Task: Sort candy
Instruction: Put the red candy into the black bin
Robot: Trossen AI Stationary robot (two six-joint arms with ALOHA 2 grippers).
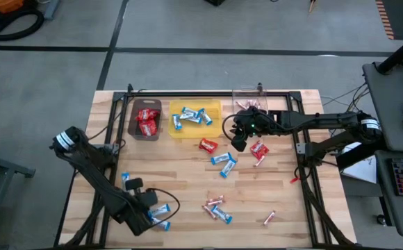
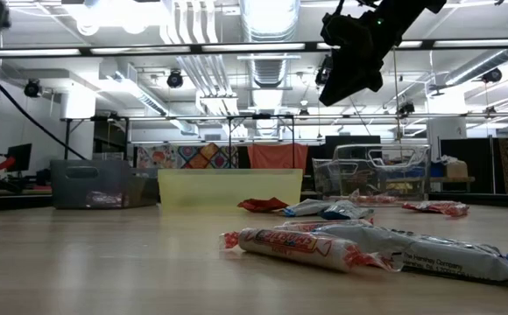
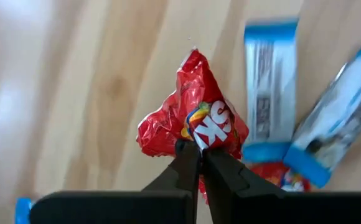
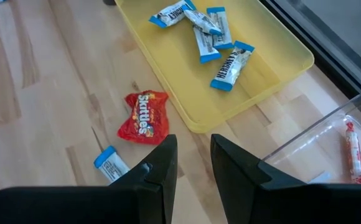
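Candy lies loose on the wooden table (image 1: 187, 173): red packets (image 1: 208, 146), blue-and-white bars (image 1: 224, 160) and pink sticks (image 1: 214, 203). At the near left, my left gripper (image 1: 146, 208) points down and is shut on a red packet (image 3: 193, 121); the gripper hides this packet in the high view. Blue-and-white bars (image 3: 269, 87) lie on the wood right beside it. My right gripper (image 1: 240, 135) hangs above the table near the yellow bin (image 1: 195, 118), its fingers (image 4: 230, 162) open with nothing between them. My left gripper (image 3: 199, 149) pinches the crumpled wrapper of the red packet (image 3: 198, 138) between its two fingertips, near one edge. The fingers come from above, pointing down. The rest of the packet spreads out beyond the fingertips. Whether it is clear of the wood, I cannot tell.
Along the far edge stand a brown bin (image 1: 146, 119) holding red packets, the yellow bin with blue-and-white bars, and a clear bin (image 1: 250, 104) with pink sticks. A black frame (image 1: 302, 149) borders the table. Bare wood lies at the middle left.
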